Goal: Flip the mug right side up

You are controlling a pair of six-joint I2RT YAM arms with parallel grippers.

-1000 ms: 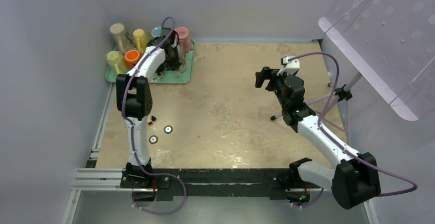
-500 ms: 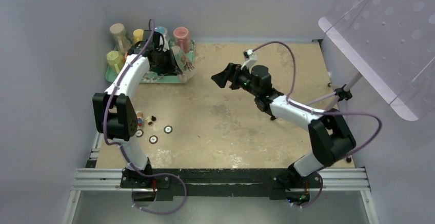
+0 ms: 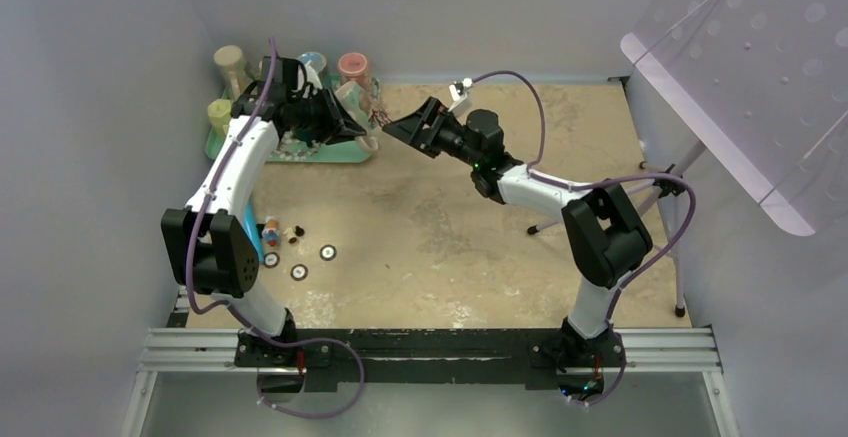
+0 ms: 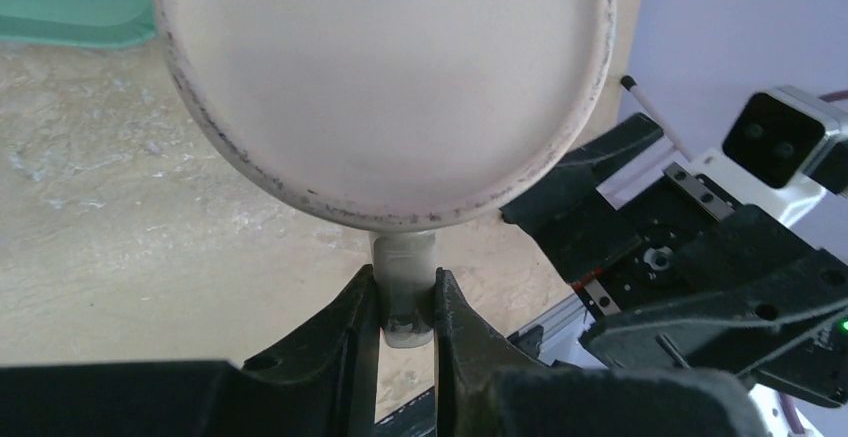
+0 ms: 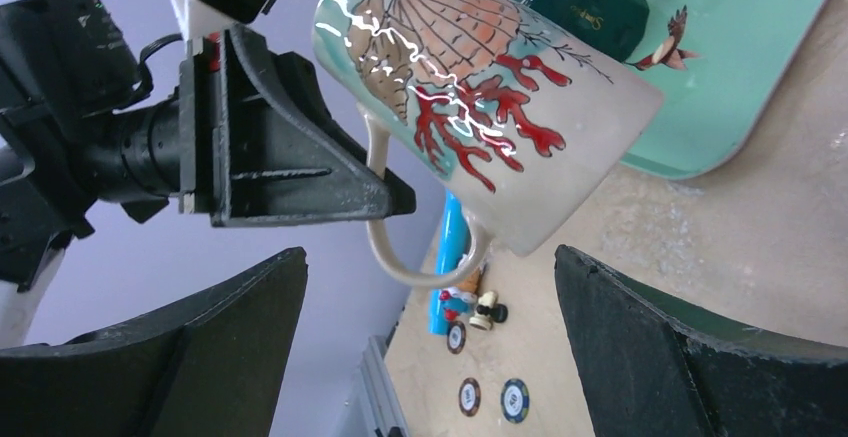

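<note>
Mug (image 3: 357,107) held off the surface at upper left of the top view, over the right end of the teal tray (image 3: 340,155). Left gripper (image 4: 405,302) is clamped on the mug's handle. The left wrist view shows both fingers pinching it, with the flat pale base filling the upper frame. The right wrist view best shows the mug's side: shell and red coral print, body tilted. Right gripper (image 5: 430,252) is spread wide, with fingers at the lower corners of its frame, clear of the mug. Top view adds other cups (image 3: 352,65) on the tray and small chips (image 3: 327,252) on the table (image 3: 450,227).
</note>
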